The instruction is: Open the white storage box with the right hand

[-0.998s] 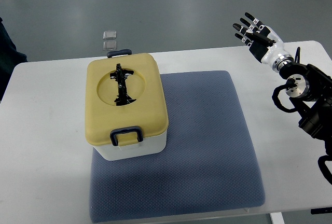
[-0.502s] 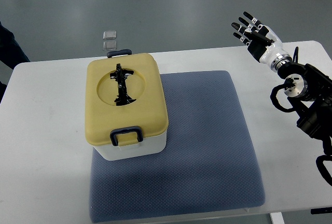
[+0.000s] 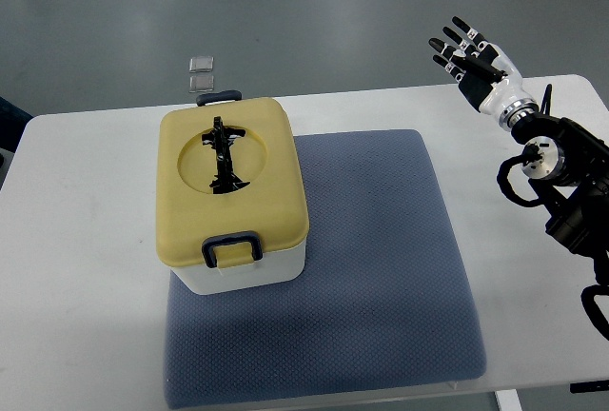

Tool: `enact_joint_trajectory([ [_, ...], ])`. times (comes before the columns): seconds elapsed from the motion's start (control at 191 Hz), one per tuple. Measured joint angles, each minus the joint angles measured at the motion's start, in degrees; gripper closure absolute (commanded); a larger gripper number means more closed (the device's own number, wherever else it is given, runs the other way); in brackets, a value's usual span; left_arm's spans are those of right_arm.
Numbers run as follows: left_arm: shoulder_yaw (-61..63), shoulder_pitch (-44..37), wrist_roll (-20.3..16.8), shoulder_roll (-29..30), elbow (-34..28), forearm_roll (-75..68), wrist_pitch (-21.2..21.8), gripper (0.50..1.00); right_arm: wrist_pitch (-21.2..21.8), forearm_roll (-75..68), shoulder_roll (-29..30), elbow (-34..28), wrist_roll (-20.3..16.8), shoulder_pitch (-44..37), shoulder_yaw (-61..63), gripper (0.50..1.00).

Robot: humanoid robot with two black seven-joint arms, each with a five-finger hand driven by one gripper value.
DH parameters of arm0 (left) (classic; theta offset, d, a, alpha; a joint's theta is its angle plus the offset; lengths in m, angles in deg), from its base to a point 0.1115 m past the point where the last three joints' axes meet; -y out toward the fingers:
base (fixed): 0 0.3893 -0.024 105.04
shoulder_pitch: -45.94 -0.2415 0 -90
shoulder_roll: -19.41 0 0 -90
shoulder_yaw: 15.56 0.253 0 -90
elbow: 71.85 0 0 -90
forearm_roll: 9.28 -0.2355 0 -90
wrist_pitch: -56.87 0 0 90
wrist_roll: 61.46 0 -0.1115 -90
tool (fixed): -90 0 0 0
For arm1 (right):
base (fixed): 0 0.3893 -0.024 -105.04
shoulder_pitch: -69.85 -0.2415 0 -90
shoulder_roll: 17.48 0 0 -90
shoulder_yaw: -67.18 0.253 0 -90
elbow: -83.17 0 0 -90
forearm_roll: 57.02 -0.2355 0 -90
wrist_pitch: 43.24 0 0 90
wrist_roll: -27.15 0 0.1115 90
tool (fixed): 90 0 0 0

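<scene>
The storage box [image 3: 231, 202] has a white body, a pale yellow lid, a black folded handle [image 3: 224, 156] and 2 dark blue-grey latches. It sits on a blue-grey mat [image 3: 362, 268] with a fine dotted weave, over a white tabletop [image 3: 86, 278]. The right hand [image 3: 476, 67] is white with black fingers [image 3: 453, 49]. The floor [image 3: 285, 11] is grey-green.

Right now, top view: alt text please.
A white storage box with its yellow lid closed sits on a blue-grey mat on a white table. The right hand, fingers spread, hovers at the table's far right edge, well away from the box.
</scene>
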State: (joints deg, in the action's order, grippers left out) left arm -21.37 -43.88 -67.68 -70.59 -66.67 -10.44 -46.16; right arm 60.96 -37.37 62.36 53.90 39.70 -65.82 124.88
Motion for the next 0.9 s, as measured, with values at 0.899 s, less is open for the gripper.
enact_joint_trajectory([
  [0.899,0.0,0.0,0.0,0.0,0.0,0.0,0.0,0.500,5.4,-1.0,-5.1,0.0,7.2,-12.4,-26.1,0.581],
])
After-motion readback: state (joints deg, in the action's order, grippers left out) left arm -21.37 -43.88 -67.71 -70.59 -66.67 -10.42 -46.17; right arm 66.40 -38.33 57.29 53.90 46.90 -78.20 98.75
